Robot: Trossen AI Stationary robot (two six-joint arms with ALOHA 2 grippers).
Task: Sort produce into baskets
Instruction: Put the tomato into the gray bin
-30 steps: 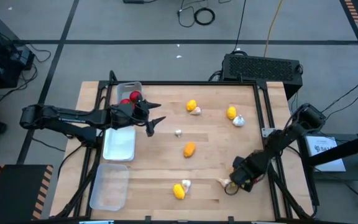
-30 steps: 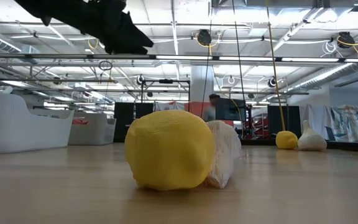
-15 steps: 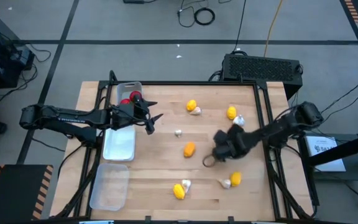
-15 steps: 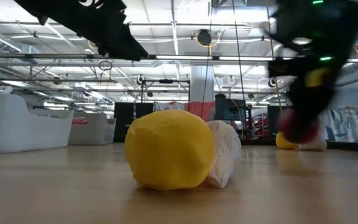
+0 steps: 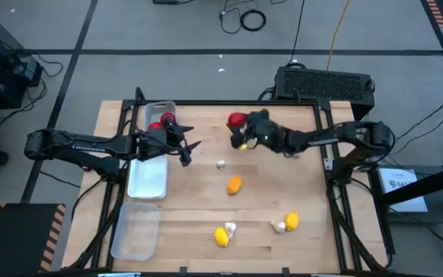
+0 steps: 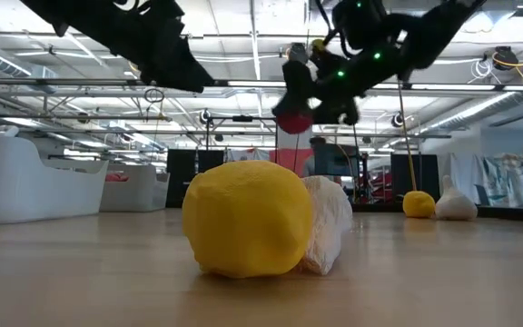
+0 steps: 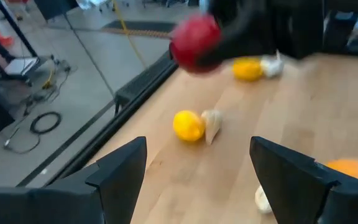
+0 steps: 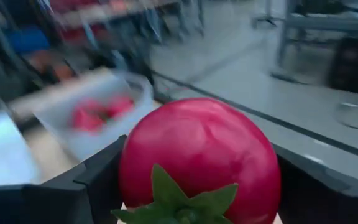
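My wooden table (image 5: 268,208) fills the scene from above. Three pale trays line its left side in a column: the far tray (image 5: 158,111) holds red pieces, the middle tray (image 5: 148,178) and near tray (image 5: 135,233) look bare.

My left arm reaches across the middle tray, and my left gripper (image 5: 187,145) hovers just past its edge, jaws spread apart with nothing between them.

My right arm stretches in from the right side toward the far edge. My right gripper (image 5: 242,123) hangs above the table, jaws clamped on a red tomato (image 5: 237,119) with a green stem.

Loose produce lies scattered: an orange piece (image 5: 234,185) at centre, a yellow piece (image 5: 221,236) touching a garlic bulb (image 5: 231,228) near the front edge, another yellow and garlic pair (image 5: 286,224) to the right.
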